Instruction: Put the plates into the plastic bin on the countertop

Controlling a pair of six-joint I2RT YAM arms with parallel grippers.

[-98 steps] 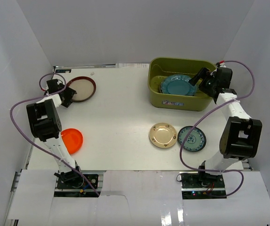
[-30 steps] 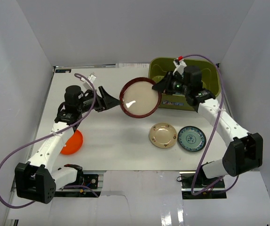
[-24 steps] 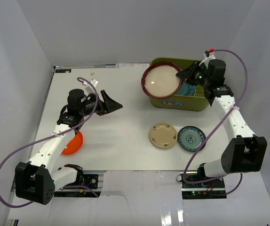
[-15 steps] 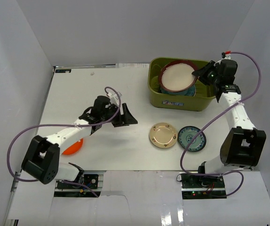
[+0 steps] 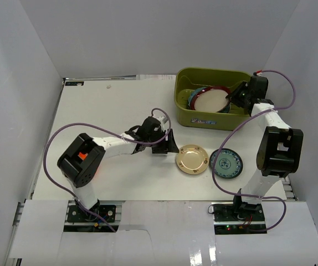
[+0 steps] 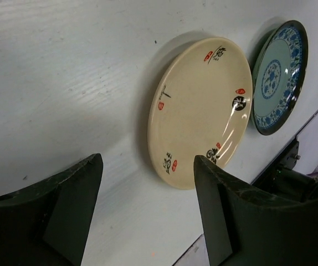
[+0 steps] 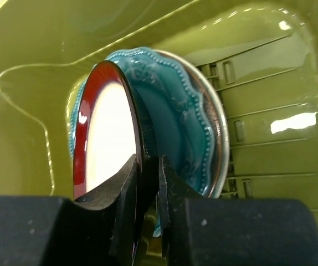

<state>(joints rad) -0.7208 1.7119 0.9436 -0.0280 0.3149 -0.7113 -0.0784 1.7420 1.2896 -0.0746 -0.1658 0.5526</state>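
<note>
The olive-green plastic bin (image 5: 225,121) stands at the back right of the countertop (image 5: 120,105). My right gripper (image 5: 237,95) reaches into it, shut on the rim of the white plate with the dark red rim (image 5: 211,100). That plate (image 7: 106,133) is tilted against the teal scalloped plate (image 7: 181,122), and my right gripper (image 7: 148,166) pinches its edge. My left gripper (image 5: 169,143) hovers open just left of the small gold plate (image 5: 191,159). From the left wrist, the gold plate (image 6: 203,111) lies just beyond the empty left gripper (image 6: 148,160). The blue-green patterned plate (image 6: 278,75) is past it.
The blue-green plate (image 5: 226,163) lies right of the gold one, close to the right arm's base. An orange plate (image 5: 81,155) shows only as a sliver behind the left arm's elbow. Purple cables loop from both arms. The table's front edge (image 6: 292,160) runs close to both small plates.
The right gripper carried the red-rimmed plate from mid-table over the bin and lowered it onto the teal plate. The left arm swung right, down to the gold plate, jaws open.
</note>
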